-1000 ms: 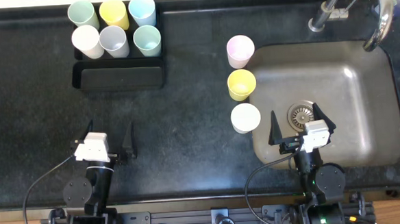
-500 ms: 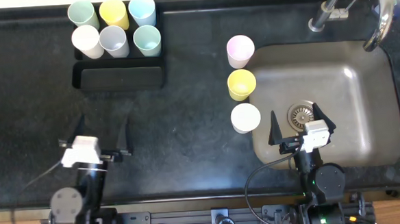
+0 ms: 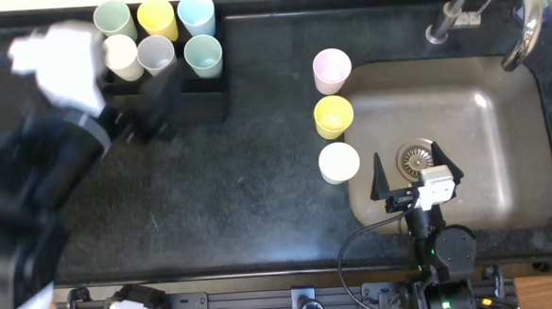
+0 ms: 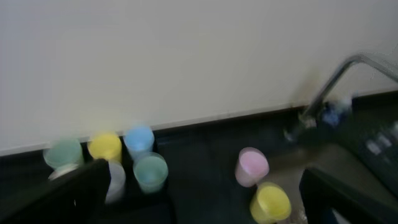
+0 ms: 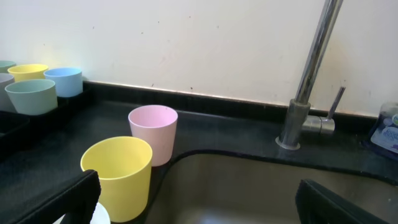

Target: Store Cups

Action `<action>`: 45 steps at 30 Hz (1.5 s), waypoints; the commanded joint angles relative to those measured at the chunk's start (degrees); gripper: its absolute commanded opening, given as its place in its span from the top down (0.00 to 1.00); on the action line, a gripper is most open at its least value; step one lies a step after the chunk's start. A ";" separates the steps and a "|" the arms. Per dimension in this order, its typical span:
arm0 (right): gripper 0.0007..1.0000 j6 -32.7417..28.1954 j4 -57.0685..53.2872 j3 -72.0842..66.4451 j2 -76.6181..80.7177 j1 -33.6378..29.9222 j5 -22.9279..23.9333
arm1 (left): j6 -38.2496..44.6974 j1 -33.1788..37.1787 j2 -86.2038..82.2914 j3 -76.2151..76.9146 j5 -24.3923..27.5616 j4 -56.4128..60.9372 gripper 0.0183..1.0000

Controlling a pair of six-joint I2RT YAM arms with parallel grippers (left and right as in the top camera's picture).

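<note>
Since the earlier frames the left arm [image 3: 40, 157] has swung up from the lower left. It now sprawls, blurred, across the left side of the top view, with its white head over the left end of the rack [image 3: 202, 106] at upper left. The right arm has not shifted.

Nearest, at lower right of the top view, the right gripper [image 3: 411, 166] sits over the near left part of the sink [image 3: 501, 114], close to the drain [image 3: 414, 157]. Its fingers are spread apart. The left gripper [image 4: 204, 180] also has its fingers wide apart, at the lower corners of its wrist view.

Just left of the sink, three loose cups stand upright on the black counter [image 3: 258, 174], in a column up the middle of the frame. The white cup [image 3: 339, 163] is nearest, beside the right gripper. The yellow cup [image 3: 334, 116] comes next, and the pink cup [image 3: 331, 69] is farthest. They stand close together but apart.

Farther off, at upper left, the rack holds six racked cups [image 3: 203, 56] in two rows of three, mouths up. The leftmost cup of the near row is partly behind the blurred arm. At upper right the tap [image 3: 458, 8] rises behind the sink.
</note>
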 commanded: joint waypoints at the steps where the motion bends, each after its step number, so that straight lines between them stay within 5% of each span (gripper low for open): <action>1: 0.00 -0.17 0.24 -0.76 -0.59 0.02 0.44 | -8.94 -8.17 12.90 12.79 -7.43 -6.84 0.00; 6: 0.00 -0.17 0.24 -0.76 -0.59 0.02 0.42 | -16.06 -16.44 27.96 24.87 -14.08 -14.58 0.00; 19: 0.00 -0.17 0.24 -0.76 -0.59 0.02 0.44 | -27.26 -23.47 61.46 51.76 -15.34 -33.51 0.00; 32: 0.00 -0.17 0.24 -0.76 -0.59 0.02 0.44 | -31.21 -25.22 77.68 55.10 -14.82 -28.28 0.02; 40: 0.00 -0.20 0.24 -0.76 -0.59 0.02 0.44 | -32.92 -24.70 83.21 55.10 -15.47 -24.70 0.24; 42: 0.00 -0.17 0.24 -0.76 -0.59 0.02 0.44 | -32.89 -24.70 83.95 55.10 -15.87 -23.43 0.46; 45: 0.00 -0.20 0.24 -0.76 -0.59 0.02 0.44 | -32.79 -24.70 84.08 55.15 -15.91 -21.35 0.94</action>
